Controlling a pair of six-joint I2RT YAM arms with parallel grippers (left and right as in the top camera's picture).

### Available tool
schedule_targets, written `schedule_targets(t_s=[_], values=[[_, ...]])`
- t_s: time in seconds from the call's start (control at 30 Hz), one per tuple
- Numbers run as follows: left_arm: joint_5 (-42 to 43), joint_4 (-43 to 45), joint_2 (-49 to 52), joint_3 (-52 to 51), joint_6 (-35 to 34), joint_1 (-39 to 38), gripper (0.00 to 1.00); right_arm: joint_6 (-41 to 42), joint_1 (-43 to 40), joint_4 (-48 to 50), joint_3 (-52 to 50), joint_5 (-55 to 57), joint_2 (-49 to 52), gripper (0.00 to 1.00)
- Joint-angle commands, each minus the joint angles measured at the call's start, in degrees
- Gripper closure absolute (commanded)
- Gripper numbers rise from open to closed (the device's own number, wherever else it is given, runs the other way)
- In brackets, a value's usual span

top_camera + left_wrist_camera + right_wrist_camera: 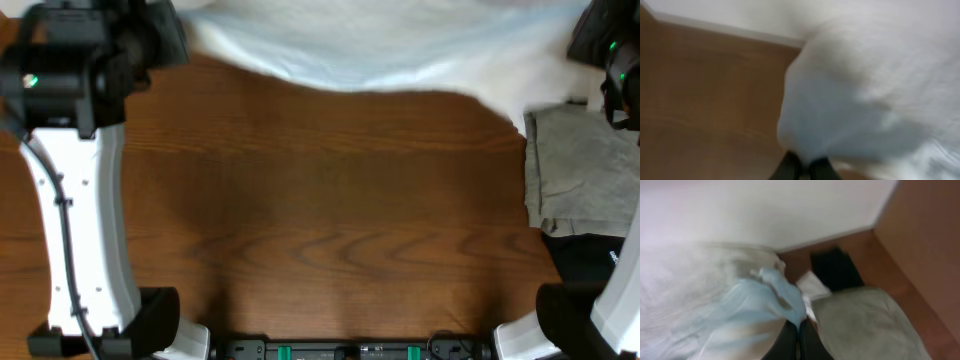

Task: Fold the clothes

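Left gripper (pixel 806 169) clamped on white T-shirt (pixel 400 45), right gripper (pixel 799 339) likewise pinching its cloth

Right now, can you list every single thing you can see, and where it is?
T-shirt: one, white, along the table's far edge.
Grey-beige garment: one, grey-beige, right side of the table.
Black garment: one, black, right side, nearer than the grey-beige one.
Table: one, brown wood, under everything.
Arms: two, white and black, left arm at the left edge, right arm at the right edge.
Pincers: two, black, left pincer and right pincer, each shut on the T-shirt.
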Motion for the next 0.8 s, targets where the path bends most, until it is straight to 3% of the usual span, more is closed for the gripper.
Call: schedule_targets(t_s=[0.0,0.07,0.4,0.6,0.77], values=[[0.37,-3.63,1.7,-5.01,1.44,0.04,0.94,-0.59,-0.87,-5.33,-0.42,1.75,2.23,0.99],[0.04,-4.39,1.81,-10.45,2.51,0.04,0.94,-0.48,-0.94,-9.18,-1.18,1.79,3.23,0.99],[0.15,4.37,1.81,-40.44,3.3,0.04,0.94,-3.04,-1.03,-9.14,-17.31,-6.27,3.15,0.99],[0.55,5.75,1.81,-44.98,2.89,0.04,0.94,-2.38,-1.05,-9.14,-27.96,-8.0,2.91,0.99],[0.52,1.46,1.81,-45.03,2.91,0.04,0.94,-2.43,-1.03,-9.14,-36.04,-9.27,2.84,0.99]])
